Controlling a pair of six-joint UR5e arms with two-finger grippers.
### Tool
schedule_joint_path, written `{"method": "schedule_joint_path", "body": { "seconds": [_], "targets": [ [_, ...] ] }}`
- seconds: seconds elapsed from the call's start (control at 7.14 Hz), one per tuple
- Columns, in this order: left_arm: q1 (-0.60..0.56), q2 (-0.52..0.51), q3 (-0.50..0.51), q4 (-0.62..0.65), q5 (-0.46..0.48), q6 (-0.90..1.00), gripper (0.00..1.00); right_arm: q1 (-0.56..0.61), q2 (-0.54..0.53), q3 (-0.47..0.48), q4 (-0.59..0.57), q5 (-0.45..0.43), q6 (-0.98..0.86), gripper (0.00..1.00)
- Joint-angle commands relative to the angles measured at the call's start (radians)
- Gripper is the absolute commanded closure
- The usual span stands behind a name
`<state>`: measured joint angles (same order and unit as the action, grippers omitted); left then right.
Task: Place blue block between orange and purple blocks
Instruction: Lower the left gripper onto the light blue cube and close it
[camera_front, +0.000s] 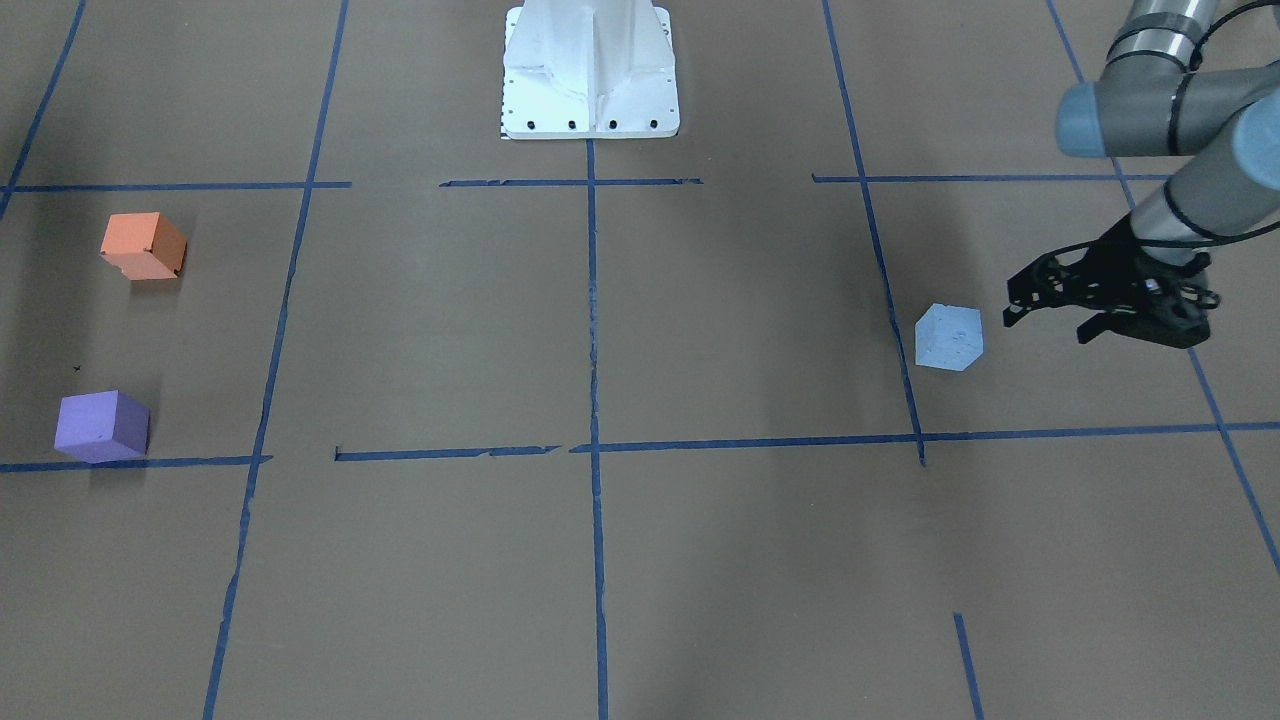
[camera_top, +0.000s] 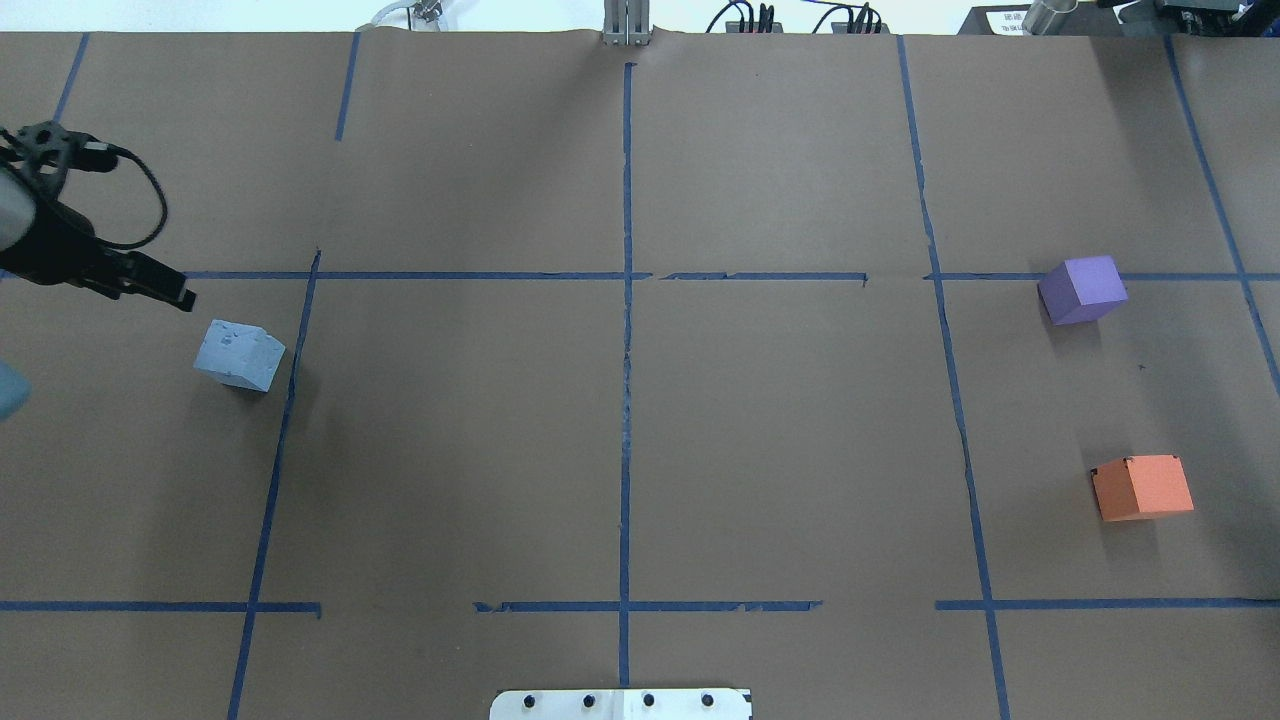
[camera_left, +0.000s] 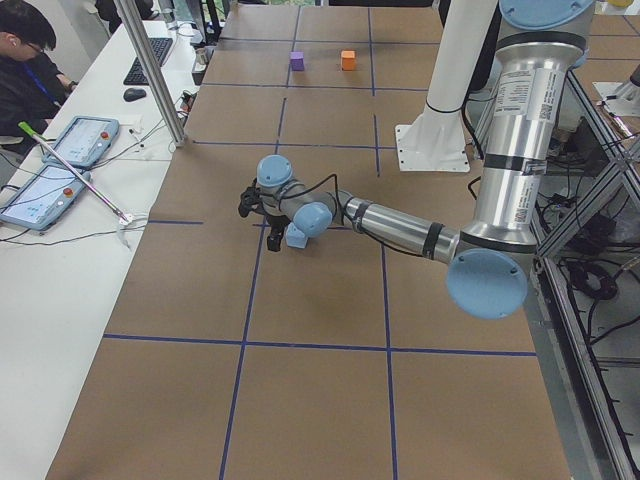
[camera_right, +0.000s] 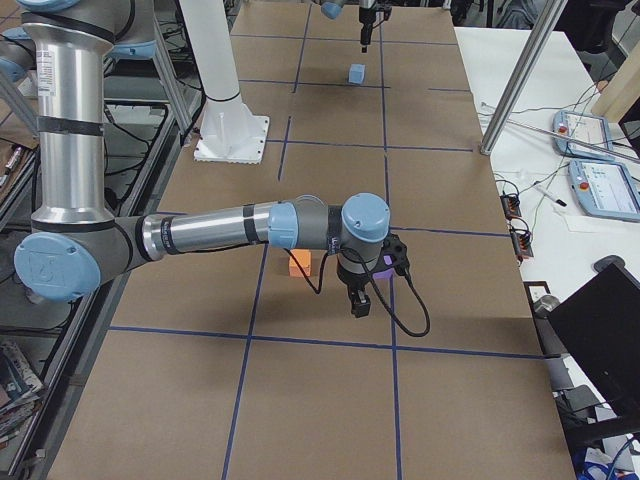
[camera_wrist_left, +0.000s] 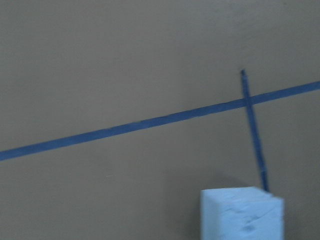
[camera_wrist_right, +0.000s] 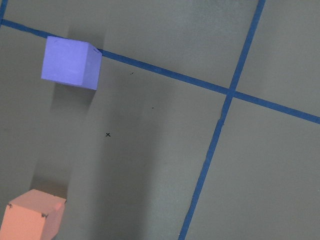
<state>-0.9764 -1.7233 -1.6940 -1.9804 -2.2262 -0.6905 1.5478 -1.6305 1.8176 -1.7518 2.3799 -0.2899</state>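
1. The tabletop (camera_top: 780, 450) is flat, matte brown paper, cut into a grid by blue tape lines (camera_top: 626, 400) that are frayed in places.
2. My left arm (camera_left: 400, 225) reaches toward the blue block. My right arm (camera_right: 210, 230) hangs over the other two blocks, and its fingers stand open.
3. The blue block (camera_front: 948, 338) sits on the tabletop on the robot's left side, just beside a tape line and turned askew to the grid. It looks like pale foam, with pitted, slightly chipped faces.
4. The orange block (camera_front: 145, 246) and the purple block (camera_front: 102, 426) are well apart from it, on the robot's right. Both are matte cubes with crisp edges. The paper between them is bare except for a small black cross (camera_wrist_right: 108, 134).
5. The left gripper (camera_front: 1050, 315) is empty, its fingers spread wide well above the blue block and off to its side, without touching it.
6. I judge that the grasp comes next. I would turn the wrist to match the block's skew, so the fingers meet two flat opposite faces rather than corners. Then I would close at mid-height and gently, because the foam looks soft.
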Motion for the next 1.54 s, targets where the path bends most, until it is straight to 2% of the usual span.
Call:
{"method": "schedule_joint_path", "body": {
  "seconds": [0.0, 1.12, 1.4],
  "targets": [
    [0.12, -0.042, 0.002, -0.001, 0.103, -0.107, 0.0, 0.0, 0.0, 0.0, 0.0, -0.001, 0.0, 0.0],
    [0.113, -0.012, -0.006, 0.006, 0.102, -0.089, 0.0, 0.0, 0.0, 0.0, 0.0, -0.001, 0.0, 0.0],
    [0.13, -0.016, 0.019, 0.008, 0.108, -0.089, 0.0, 0.0, 0.0, 0.0, 0.0, -0.001, -0.001, 0.0]
  ]
}}
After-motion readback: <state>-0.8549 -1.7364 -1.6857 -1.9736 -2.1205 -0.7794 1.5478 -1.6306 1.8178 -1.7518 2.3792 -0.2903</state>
